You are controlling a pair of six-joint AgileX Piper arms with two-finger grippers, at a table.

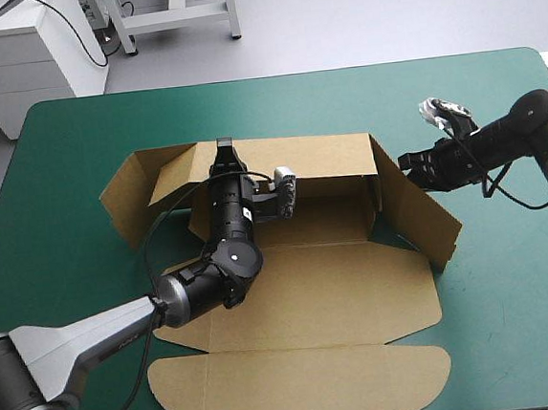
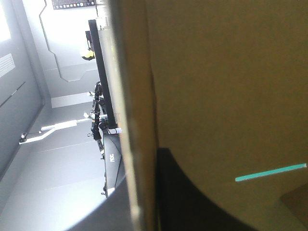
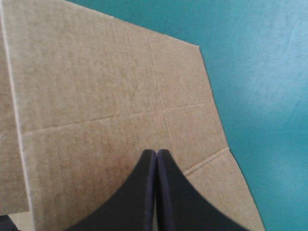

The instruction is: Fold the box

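Observation:
The brown box lies mid-table with its back wall and right wall raised and its lid flat toward the near edge. My left gripper reaches over the base to the back wall's top edge. In the left wrist view the board's edge runs between the black fingers, so that gripper is shut on it. My right gripper is shut with nothing in it. Its tip rests against the outer face of the right wall.
A left flap of the box stands angled outward at the back left. Bare teal-green cover stretches to the right of the box and along the far edge.

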